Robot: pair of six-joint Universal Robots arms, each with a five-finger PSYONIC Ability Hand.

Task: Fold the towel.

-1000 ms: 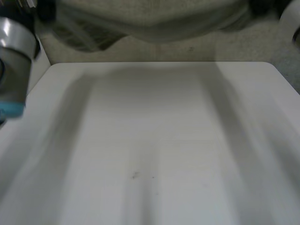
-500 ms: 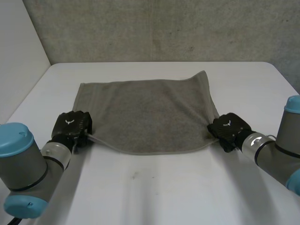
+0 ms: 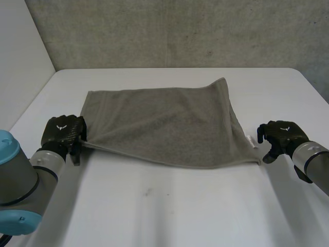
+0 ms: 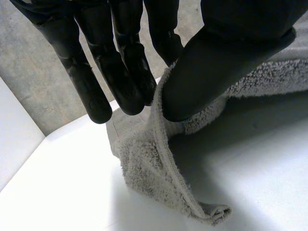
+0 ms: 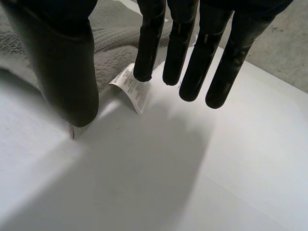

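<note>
White tabletop [image 3: 180, 206] is seen bare along its near side, where the 2 arms come in, the left arm [image 3: 20, 180] and the right arm [image 3: 313, 164]. Just beyond them the 2 hands are found at the near corners of the towel [image 3: 164, 121]. The left hand [image 3: 64, 131] is closed on the near left corner: in its wrist view the hem is seen pinched between the thumb [image 4: 211, 72] and the fingers [image 4: 120, 82], with a short flap hanging down to the table under them. The right hand [image 3: 280, 135] is held just beside the near right corner with nothing gripped; its fingers [image 5: 192, 72] are straight and parted from the thumb [image 5: 67, 82], and the care label [image 5: 131, 89] is seen curling up at their tips. The towel is spread in a single layer across the middle of the table, mostly flat, with its far right corner drawn out a little toward the far edge. Beyond the table a grey concrete wall [image 3: 180, 31] is seen. No fold is judged to have been made yet: only 1 corner is gripped, the right corner has to be taken, and every fold is left to do. Counted: 1 towel, 1 label, 2 hands, 2 arms.
</note>
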